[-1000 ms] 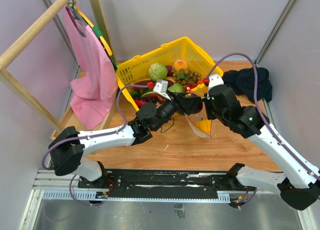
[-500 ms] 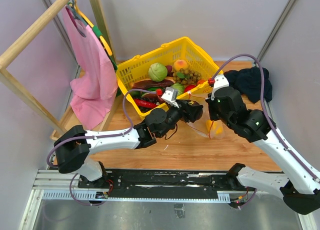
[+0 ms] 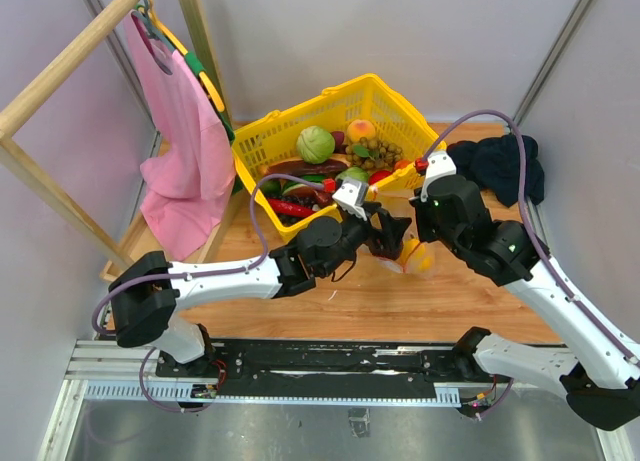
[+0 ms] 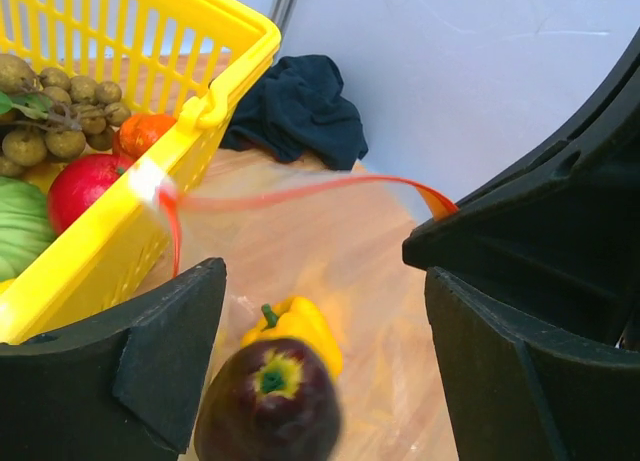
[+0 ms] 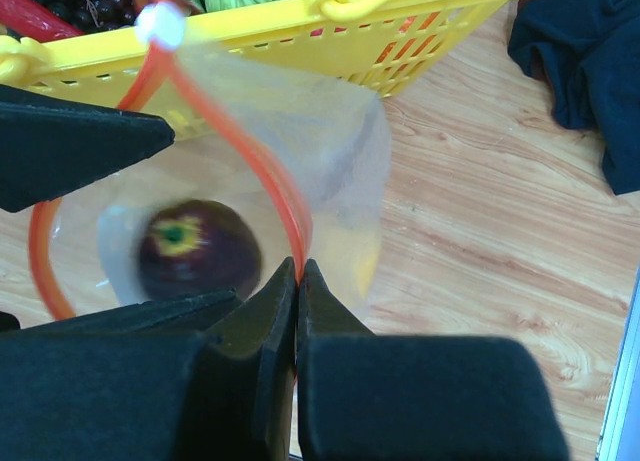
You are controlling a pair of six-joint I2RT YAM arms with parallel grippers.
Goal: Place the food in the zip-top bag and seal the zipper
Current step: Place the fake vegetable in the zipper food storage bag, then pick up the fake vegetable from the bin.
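Observation:
The clear zip-top bag hangs open, and my right gripper is shut on its red-orange zipper at the near rim. My left gripper stands open just above the bag's mouth. A dark purple fruit, blurred, sits free between the left jaws and touches neither; in the right wrist view this purple fruit lies inside the zipper loop. Below it in the bag lies a yellow bell pepper. In the top view the bag shows yellow beside the right gripper.
The yellow basket stands just behind the bag and holds a green cabbage, red pieces and small brown fruits. A dark cloth lies at the back right. A pink garment hangs from a wooden rack at the left.
My left gripper moved down over the bag's mouth and opened wider, letting go of the purple fruit. The right gripper held the zipper and stayed in place.

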